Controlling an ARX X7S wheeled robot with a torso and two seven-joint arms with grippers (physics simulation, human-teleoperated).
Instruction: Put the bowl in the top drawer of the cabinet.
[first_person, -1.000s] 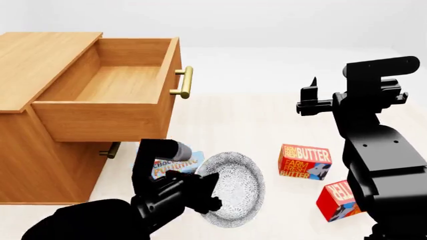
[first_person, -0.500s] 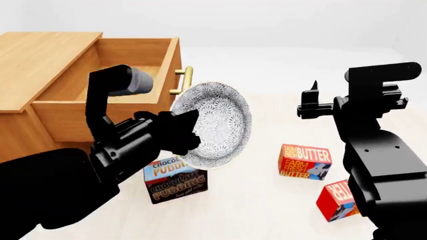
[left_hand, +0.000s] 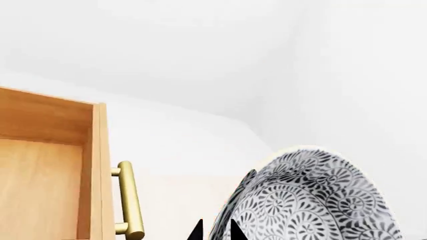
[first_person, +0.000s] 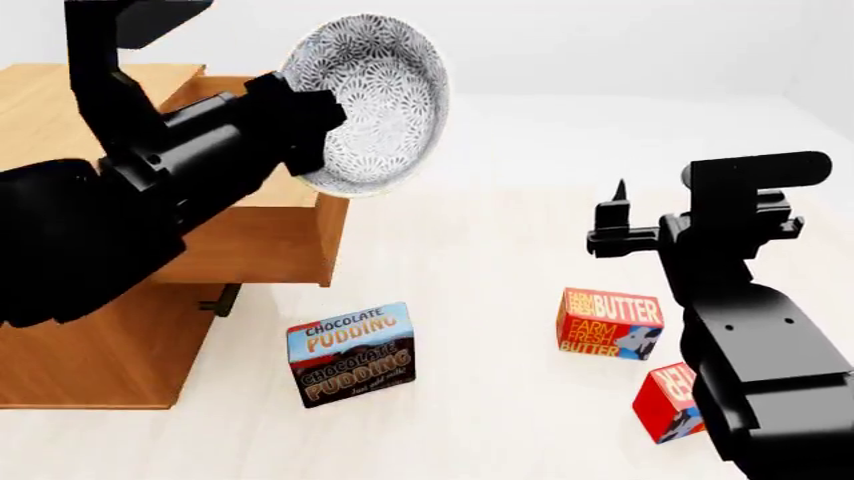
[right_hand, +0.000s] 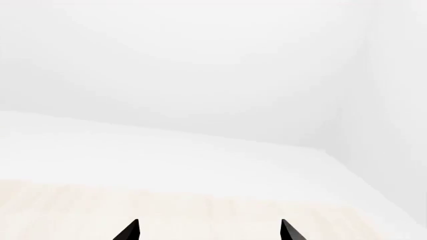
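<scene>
Gripping the bowl (first_person: 363, 102) by its rim, the left fingers (first_person: 310, 120) are closed on it and hold it tipped on edge in the air, its hollow facing the camera. It hangs just past the front of the top drawer (first_person: 260, 235), which stands pulled out of the cabinet (first_person: 80, 340); in the left wrist view the brass handle (left_hand: 130, 200) sits beside the bowl (left_hand: 310, 200). Below the left fingers a pudding box (first_person: 351, 353) lies on the floor (first_person: 481, 260). Farther right are a butter box (first_person: 609, 323) and a red box (first_person: 670, 402). The right fingers (first_person: 617, 225) are spread apart and empty, raised above the butter box.
</scene>
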